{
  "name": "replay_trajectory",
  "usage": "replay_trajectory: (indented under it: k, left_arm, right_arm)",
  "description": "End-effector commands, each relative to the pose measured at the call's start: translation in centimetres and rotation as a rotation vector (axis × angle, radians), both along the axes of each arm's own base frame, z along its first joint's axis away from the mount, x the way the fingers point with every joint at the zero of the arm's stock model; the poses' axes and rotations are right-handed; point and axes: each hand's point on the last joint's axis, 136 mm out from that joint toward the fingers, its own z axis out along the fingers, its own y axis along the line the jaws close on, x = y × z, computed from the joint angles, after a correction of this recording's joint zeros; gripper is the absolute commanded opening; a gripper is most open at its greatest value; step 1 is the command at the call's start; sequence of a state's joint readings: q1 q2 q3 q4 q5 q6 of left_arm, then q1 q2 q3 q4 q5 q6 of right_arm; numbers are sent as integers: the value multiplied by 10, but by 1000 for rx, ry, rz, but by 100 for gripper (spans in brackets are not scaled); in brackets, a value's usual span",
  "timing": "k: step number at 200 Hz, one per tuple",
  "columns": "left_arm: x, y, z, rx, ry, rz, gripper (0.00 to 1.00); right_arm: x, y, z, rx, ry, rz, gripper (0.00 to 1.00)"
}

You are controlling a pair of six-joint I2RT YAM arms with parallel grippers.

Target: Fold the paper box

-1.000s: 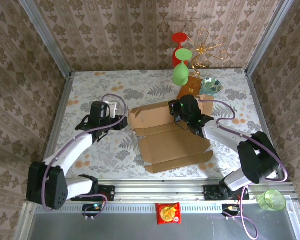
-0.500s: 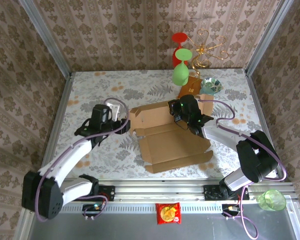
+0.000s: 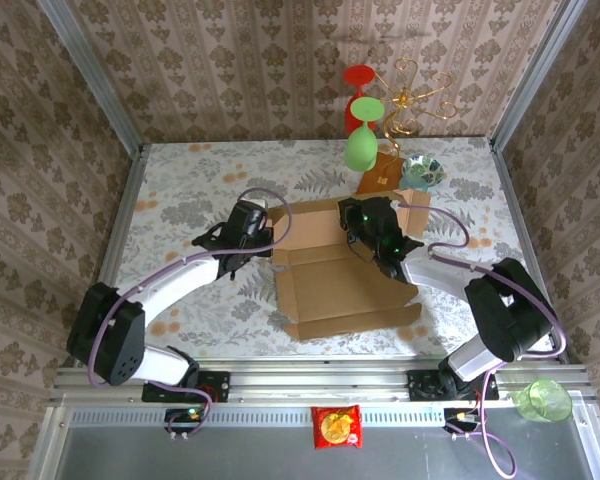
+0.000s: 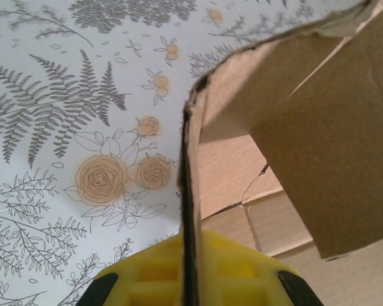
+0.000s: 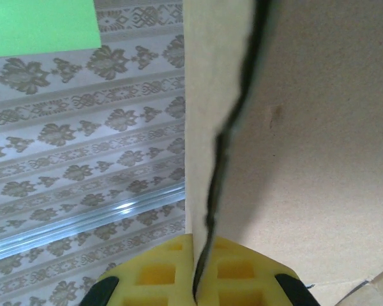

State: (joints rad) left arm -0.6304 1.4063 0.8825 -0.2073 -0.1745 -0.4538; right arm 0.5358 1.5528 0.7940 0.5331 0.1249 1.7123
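Paper box (image 3: 345, 290), both jaws clamped on its flaps, green glass (image 3: 360, 148), packet (image 3: 380, 174), bowl (image 3: 421, 170) just behind

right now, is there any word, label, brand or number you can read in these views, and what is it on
No text can be read in any of the three views.
glossy orange-brown rectangular packet: a gold mark, too small to read.
small red packet with a yellow picture: its print is too small and blurred to read.
large tan corrugated cardboard box: plain, with no print on the faces that show.
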Motion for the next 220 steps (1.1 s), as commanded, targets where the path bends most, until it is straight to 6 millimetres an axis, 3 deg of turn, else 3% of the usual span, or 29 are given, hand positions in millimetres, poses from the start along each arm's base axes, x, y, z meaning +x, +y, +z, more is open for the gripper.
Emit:
replay_trajectory:
  k: [1, 42, 58, 79, 112, 141, 157, 161, 184, 201, 220]
  left_arm:
    - [22, -8, 29, -147, -93, 172, 0]
    - [16, -22, 17, -340, -100, 193, 0]
    - [14, -27, 20, -421, -130, 172, 0]
    - [10, -24, 22, -419, -120, 156, 0]
    - [1, -16, 37, -502, -108, 108, 38]
    - [-16, 18, 68, -489, -151, 105, 54]
    - [-25, 39, 85, -484, -180, 97, 54]
    - [-23, 52, 87, -481, -189, 125, 54]
    - [-21, 91, 97, -508, -234, 181, 43]
    - [-9, 118, 90, -528, -249, 242, 30]
    - [13, 111, 63, -469, -184, 150, 25]
  right_arm:
    - [4, 8, 3, 46, -69, -30, 0]
    - [11, 15, -6, 81, -144, -25, 0]
    - [10, 15, -12, 85, -140, -18, 0]
    - [6, 13, -16, 76, -130, -16, 0]
    - [7, 16, -20, 65, -123, 5, 0]
    - [6, 14, -22, 58, -119, 13, 0]
    - [6, 14, -21, 56, -117, 15, 0]
    - [6, 13, -20, 57, -118, 15, 0]
    - [7, 14, -18, 57, -119, 22, 0]
    - [7, 16, -16, 58, -120, 29, 0]
    - [7, 17, -17, 54, -116, 33, 0]
